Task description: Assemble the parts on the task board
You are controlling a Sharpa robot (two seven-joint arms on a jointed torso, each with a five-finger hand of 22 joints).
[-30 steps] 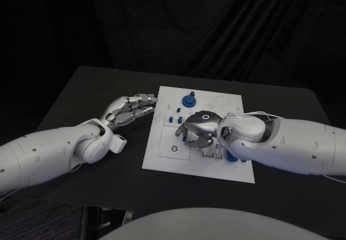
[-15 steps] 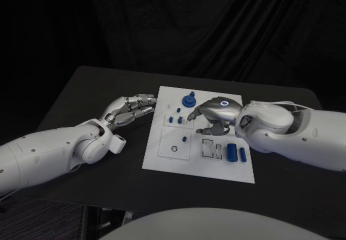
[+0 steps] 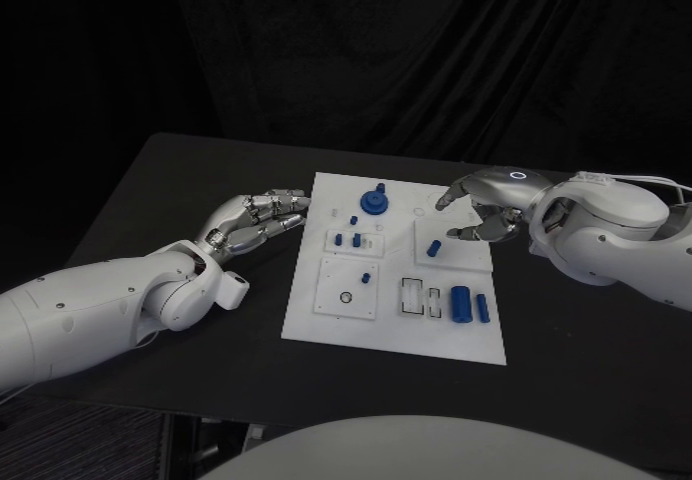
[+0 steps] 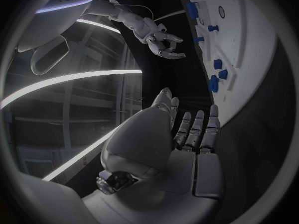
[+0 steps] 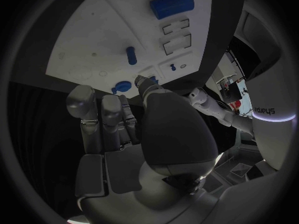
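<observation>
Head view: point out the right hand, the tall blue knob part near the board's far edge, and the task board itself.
right hand [image 3: 480,207], head view, on the back of the hand.
tall blue knob part [image 3: 375,203], head view, on its round base.
task board [image 3: 389,335], head view, on bare white plate near its front edge.

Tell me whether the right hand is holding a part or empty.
Empty, as far as the views show. The right hand hangs over the task board with fingers curled apart; the right wrist view shows no blue piece between them.
</observation>
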